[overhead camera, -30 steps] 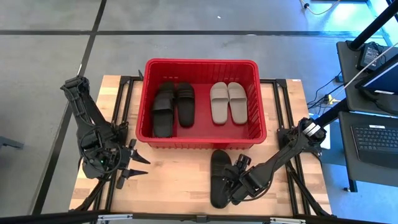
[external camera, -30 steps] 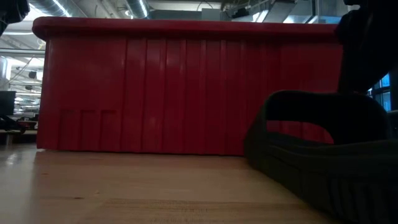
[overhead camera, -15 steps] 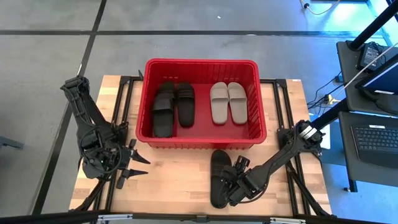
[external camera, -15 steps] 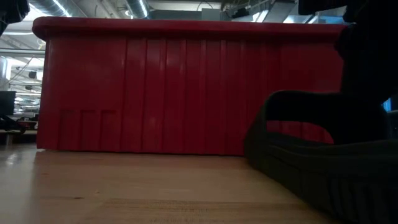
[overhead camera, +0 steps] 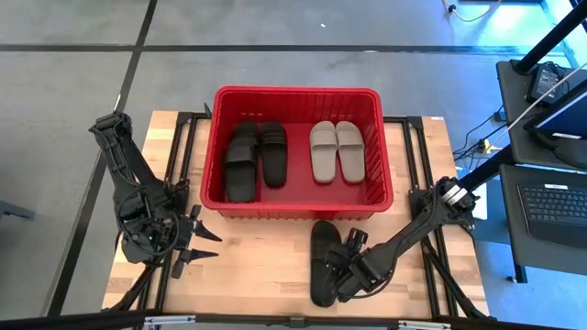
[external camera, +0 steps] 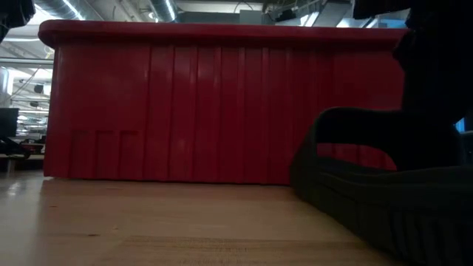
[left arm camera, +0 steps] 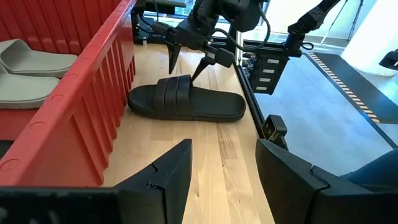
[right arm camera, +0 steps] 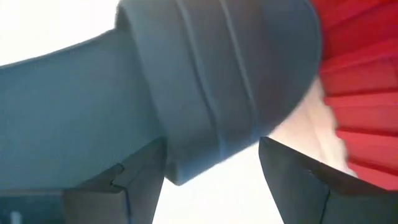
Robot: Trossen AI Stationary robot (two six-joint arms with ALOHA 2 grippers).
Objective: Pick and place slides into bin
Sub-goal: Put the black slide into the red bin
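Straddling black slide by bin rim: right gripper, jaws spread (nothing clamped); left gripper open, empty.

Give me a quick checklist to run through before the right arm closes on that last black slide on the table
1. Right gripper open: ok, its fingers are spread above the strap.
2. Fingers straddle the strap of the black slide on the table: ok by the right wrist view, strap between them.
3. Slide lies flat on the table: ok.
4. Room in the bin: ok, two black slides and two beige slides leave bare floor.
5. Left gripper out of the way: ok, open, parked at the left.
6. Fingers low enough to grip: cannot tell.
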